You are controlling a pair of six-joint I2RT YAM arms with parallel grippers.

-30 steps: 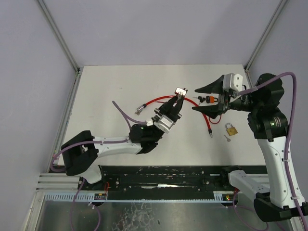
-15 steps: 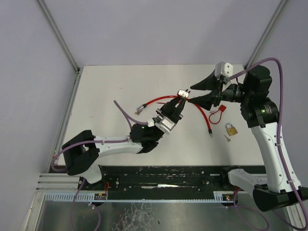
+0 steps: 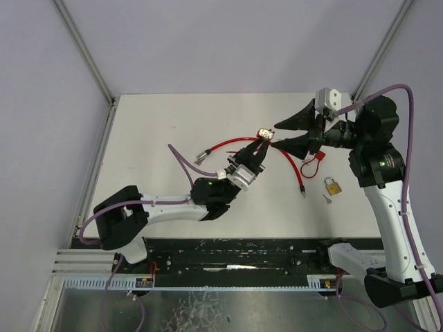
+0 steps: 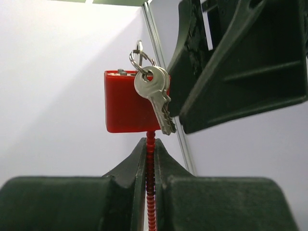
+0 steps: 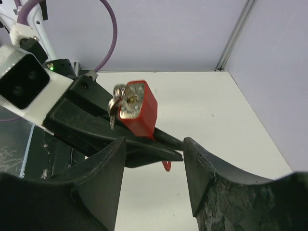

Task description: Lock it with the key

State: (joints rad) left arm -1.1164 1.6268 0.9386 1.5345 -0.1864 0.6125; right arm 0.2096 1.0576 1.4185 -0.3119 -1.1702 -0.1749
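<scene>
Top view: left gripper (image 3: pixel 258 144) is clamped tight on the red cable (image 3: pixel 225 144). It holds the red lock (image 3: pixel 264 132) in the air above the middle of the desk (image 3: pixel 159 124), slightly toward the far edge. Right gripper (image 3: pixel 275 135) is just beside the lock, jaws partly spread, nothing in them. A brass padlock (image 3: pixel 333 185) lies near the right edge, not involved.

Left wrist: lock stands upright on its cable, just above the pinched jaws. The keys (image 4: pixel 156 96) hang on a ring off its top face. One right finger (image 4: pixel 231 67) is close beside them; can't tell if it's touching.

Right wrist: the lock's silver face points at the camera, keys on its left. One key looks seated in the cylinder, not certain. The lock sits ahead of the jaw gap, not between the jaws yet.

Step in hand, as I read it: grab the key head and turn.
- Line the gap up with the flat of the seated key.
- Pinch that head only, not the ring or the spare.
- Rotate about the cylinder axis.
- The cable is flexible, so expect the lock to twist away. Go slow.
</scene>
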